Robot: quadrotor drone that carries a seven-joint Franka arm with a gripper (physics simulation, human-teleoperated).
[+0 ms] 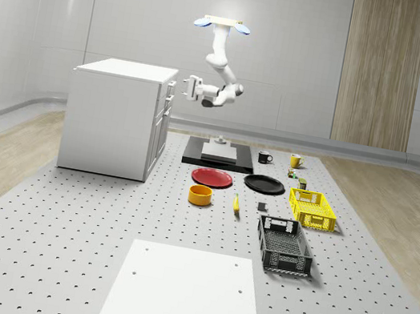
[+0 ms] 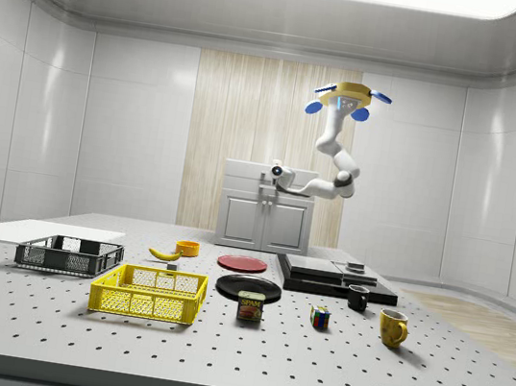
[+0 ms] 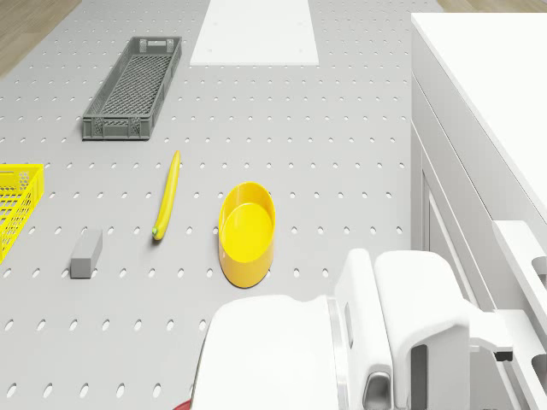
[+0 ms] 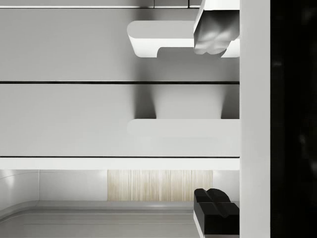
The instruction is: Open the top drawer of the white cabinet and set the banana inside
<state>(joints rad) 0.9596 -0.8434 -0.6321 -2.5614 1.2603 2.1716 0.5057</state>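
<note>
I'm hovering the drone point(image 1: 221, 23) beside the cabinet point(image 1: 115, 117), gripper point(image 1: 190, 87) spread at the top handle point(image 4: 163, 42), ready to pull (banana point(image 1: 236, 203) waits below).

Perforated grey table point(image 1: 56, 244) carries white cabinet point(image 1: 115, 120), white sheet point(image 1: 185, 299), black pad point(image 1: 218, 158). Also on it: red plate point(image 1: 212, 178), black plate point(image 1: 264, 184), orange bowl point(image 1: 201, 195), banana point(image 1: 236, 204), yellow crate point(image 1: 311, 208), dark crate point(image 1: 284, 246), two mugs point(image 1: 264, 158).

Simulated lab: perforated bench point(image 1: 56, 244), bare walls.
</note>
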